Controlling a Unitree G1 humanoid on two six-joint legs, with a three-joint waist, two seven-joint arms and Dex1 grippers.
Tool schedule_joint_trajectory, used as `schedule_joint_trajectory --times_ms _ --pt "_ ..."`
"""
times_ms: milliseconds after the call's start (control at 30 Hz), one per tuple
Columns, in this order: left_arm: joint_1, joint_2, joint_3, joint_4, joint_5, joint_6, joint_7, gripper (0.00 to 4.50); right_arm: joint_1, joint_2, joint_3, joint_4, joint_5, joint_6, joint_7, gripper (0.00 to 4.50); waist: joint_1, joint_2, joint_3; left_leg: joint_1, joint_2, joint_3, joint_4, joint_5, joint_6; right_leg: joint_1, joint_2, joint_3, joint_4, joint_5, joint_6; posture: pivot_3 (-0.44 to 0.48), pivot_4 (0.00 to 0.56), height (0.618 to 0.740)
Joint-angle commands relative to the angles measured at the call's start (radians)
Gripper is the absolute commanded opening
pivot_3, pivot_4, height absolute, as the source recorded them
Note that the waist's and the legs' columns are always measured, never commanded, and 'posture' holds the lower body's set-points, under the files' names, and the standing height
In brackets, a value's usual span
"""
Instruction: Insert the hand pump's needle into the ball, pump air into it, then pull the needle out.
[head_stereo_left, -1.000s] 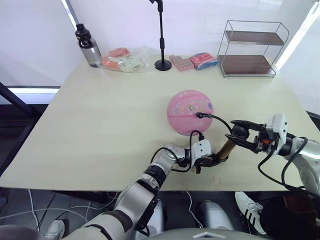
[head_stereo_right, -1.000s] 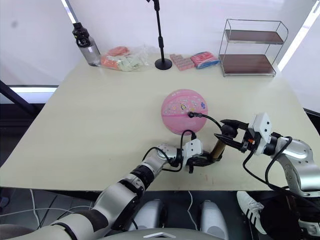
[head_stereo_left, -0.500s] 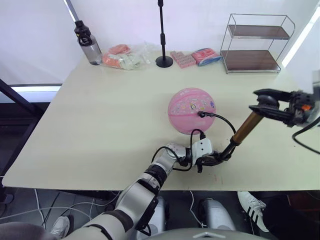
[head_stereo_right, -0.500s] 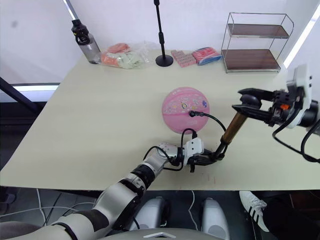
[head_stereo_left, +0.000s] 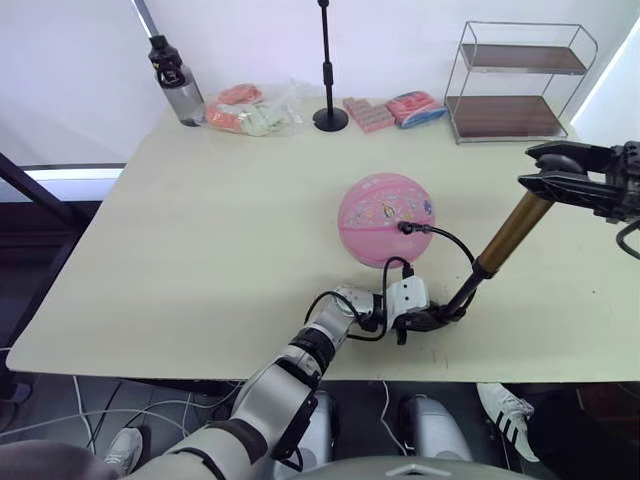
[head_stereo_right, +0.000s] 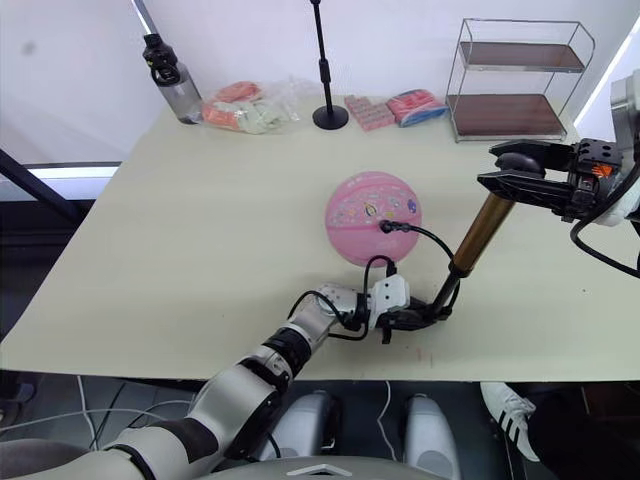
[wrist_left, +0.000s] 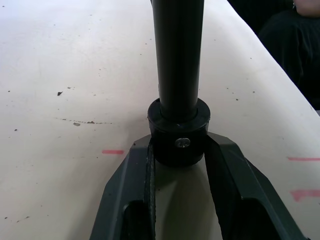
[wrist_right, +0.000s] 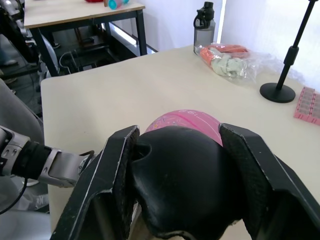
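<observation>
The needle is too small to see where the hose (head_stereo_left: 445, 238) meets the ball (head_stereo_left: 385, 219) at mid-bench (head_stereo_left: 200, 240). The left end effector (wrist_left: 177, 150) pinches the pump (head_stereo_left: 500, 250) base on the bench. The right end effector (head_stereo_left: 560, 180) grips the handle, now pulled higher than before, rod extended.

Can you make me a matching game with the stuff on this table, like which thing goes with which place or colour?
Things:
1. ball
2. hand pump
3. water bottle
4. wire shelf

Descriptions:
A. far right corner of the table
B. pink with little cartoon prints
C. far left corner of the table
D. held at both ends, one by each hand

Pairs: 1-B, 2-D, 3-C, 4-A
</observation>
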Motion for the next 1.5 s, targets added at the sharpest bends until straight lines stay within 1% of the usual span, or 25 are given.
schedule_joint_trajectory --times_ms 33,167,233,267,367,567,633,800,1000,1167,1300,1500 --pt "0.043 0.031 -0.018 0.076 0.046 0.049 0.010 1.00 0.071 0.047 0.009 -0.052 -0.048 -0.071 0.007 2.05 -0.001 -0.001 -0.002 0.001 0.000 0.000 0.000 0.000 0.000 0.001 0.000 0.000 0.000 0.000 0.000 0.000 0.150 0.740" --pt "0.045 0.032 -0.018 0.073 0.046 0.050 0.012 1.00 0.166 0.111 0.071 -0.074 -0.156 -0.189 -0.001 2.05 -0.004 -0.002 -0.005 0.004 0.001 0.000 0.000 0.000 0.000 0.003 0.002 0.000 0.001 0.000 0.000 0.000 0.150 0.740" --pt "0.045 0.033 -0.018 0.073 0.046 0.051 0.012 1.00 0.216 0.128 0.110 -0.066 -0.229 -0.256 0.003 2.05 -0.004 -0.006 -0.006 0.007 0.002 -0.001 0.000 0.000 0.000 0.005 0.003 0.000 0.001 -0.001 -0.002 0.000 0.150 0.740" --pt "0.046 0.034 -0.018 0.073 0.046 0.051 0.012 1.00 0.240 0.144 0.130 -0.057 -0.259 -0.290 0.004 2.05 -0.004 -0.007 -0.006 0.011 0.003 0.000 0.000 0.000 0.000 0.009 0.004 0.000 0.001 -0.002 -0.004 0.000 0.150 0.740" --pt "0.047 0.035 -0.019 0.072 0.047 0.050 0.011 1.00 0.295 0.177 0.175 -0.044 -0.298 -0.348 0.017 2.05 -0.005 -0.010 -0.008 0.016 0.004 0.000 -0.001 0.000 0.000 0.014 0.004 0.000 0.000 -0.003 -0.004 0.000 0.150 0.740" --pt "0.048 0.035 -0.018 0.071 0.048 0.051 0.011 1.00 0.378 0.282 0.260 0.008 -0.386 -0.474 0.008 2.05 -0.004 -0.014 -0.013 0.017 0.004 -0.001 -0.002 0.000 0.000 0.014 0.005 0.000 0.000 -0.003 -0.005 0.000 0.150 0.740" --pt "0.048 0.035 -0.017 0.070 0.048 0.052 0.011 1.00 0.402 0.301 0.287 0.036 -0.427 -0.520 0.014 2.05 -0.004 -0.015 -0.014 0.017 0.005 0.000 -0.002 0.000 0.000 0.014 0.005 0.000 0.000 -0.003 -0.005 0.000 0.150 0.740" --pt "0.048 0.037 -0.017 0.068 0.049 0.052 0.008 1.00 0.426 0.334 0.305 0.073 -0.471 -0.578 0.005 2.05 -0.004 -0.016 -0.015 0.017 0.005 -0.001 -0.002 0.000 0.000 0.014 0.005 0.000 0.000 -0.003 -0.005 0.000 0.150 0.740" --pt "0.050 0.040 -0.017 0.066 0.048 0.052 0.003 1.00 0.412 0.295 0.253 0.047 -0.436 -0.558 0.016 2.05 -0.003 -0.015 -0.015 0.017 0.005 -0.001 -0.002 0.000 0.000 0.014 0.005 0.000 0.000 -0.003 -0.006 0.000 0.150 0.740" --pt "0.050 0.040 -0.017 0.066 0.047 0.053 0.002 1.00 0.346 0.241 0.168 -0.002 -0.325 -0.473 0.018 2.05 -0.003 -0.015 -0.014 0.017 0.005 -0.001 -0.002 0.000 0.000 0.014 0.005 0.000 0.000 -0.003 -0.006 0.000 0.150 0.740" --pt "0.051 0.040 -0.020 0.066 0.047 0.051 0.002 1.00 0.267 0.181 0.090 -0.022 -0.233 -0.408 0.048 2.05 -0.002 -0.008 -0.008 0.015 0.005 0.000 -0.002 0.000 0.000 0.013 0.003 0.000 0.000 -0.003 -0.006 0.000 0.150 0.740" --pt "0.052 0.038 -0.023 0.067 0.047 0.051 0.001 1.00 0.177 0.113 0.012 -0.038 -0.115 -0.292 0.060 2.05 -0.002 -0.007 -0.004 0.014 0.004 -0.001 -0.002 0.000 0.000 0.013 0.002 0.000 -0.001 -0.003 -0.005 0.000 0.150 0.740"
